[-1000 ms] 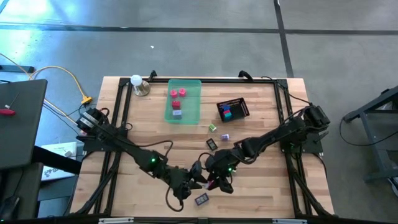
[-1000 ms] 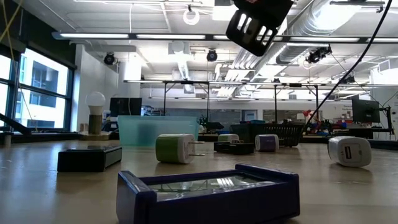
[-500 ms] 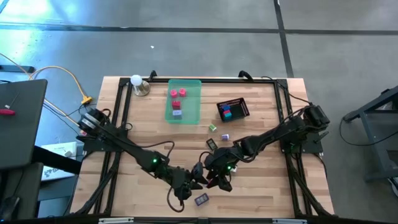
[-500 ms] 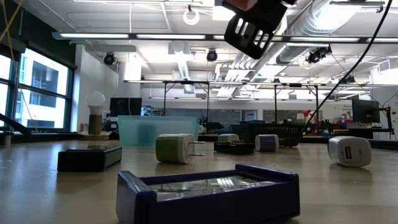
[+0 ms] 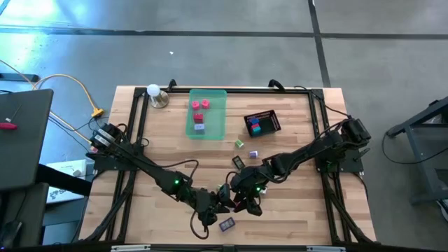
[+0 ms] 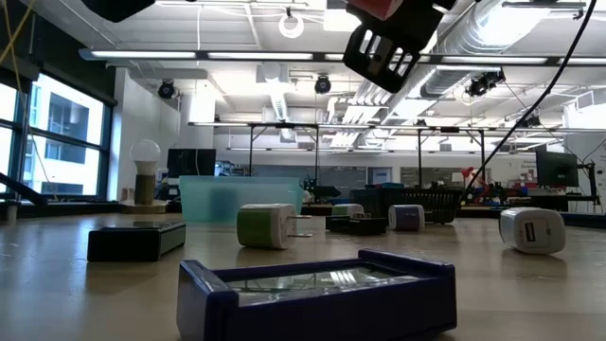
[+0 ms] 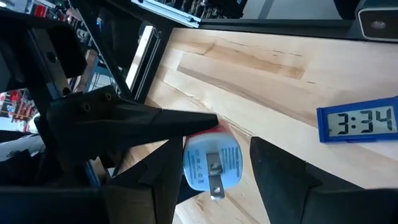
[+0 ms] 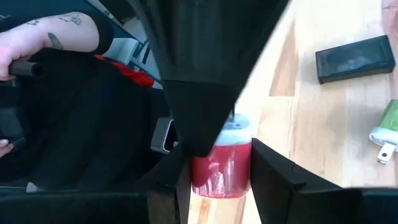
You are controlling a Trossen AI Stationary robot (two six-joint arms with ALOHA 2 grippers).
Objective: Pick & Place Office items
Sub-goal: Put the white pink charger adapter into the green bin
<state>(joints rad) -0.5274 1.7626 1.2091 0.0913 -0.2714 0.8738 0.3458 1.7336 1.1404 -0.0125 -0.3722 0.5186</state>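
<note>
A small red block-shaped charger plug (image 8: 221, 167) with a pale blue-white pronged face (image 7: 211, 163) is hanging above the wooden bench (image 5: 294, 210) near its front edge, where both hands are meeting. The right hand (image 8: 219, 171) is clamping its red body; the left hand (image 7: 214, 174) is standing half-open around its pronged face.

Blue clock (image 7: 364, 122) reads 3:34.

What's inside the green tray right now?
The green tray holds two pinkish-red pieces near its far end and a red block and a lavender block from the middle towards the near end. In the low view its frosted wall hides the contents, so nothing more is confirmable.
</note>
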